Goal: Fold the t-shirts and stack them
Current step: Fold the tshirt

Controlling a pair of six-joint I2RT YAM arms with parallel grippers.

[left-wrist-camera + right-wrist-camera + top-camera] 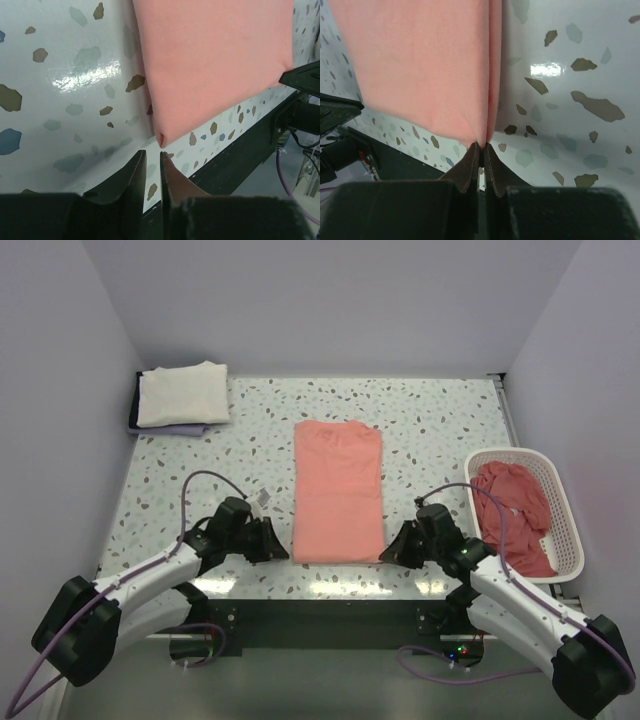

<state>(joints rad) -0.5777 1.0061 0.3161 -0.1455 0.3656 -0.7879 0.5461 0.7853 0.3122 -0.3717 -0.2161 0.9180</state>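
Salmon-pink t-shirt (338, 490) is laid folded at table centre. Its 5 o'clock corner is pinched by right gripper (481, 147), presumably for the next fold. The 7 o'clock corner is left ungripped just ahead of slightly parted left gripper (150, 159).

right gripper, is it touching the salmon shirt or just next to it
Touching. The right wrist view shows the right gripper pinched shut on the near corner of the salmon-pink t-shirt, with the cloth running straight in between its fingertips.
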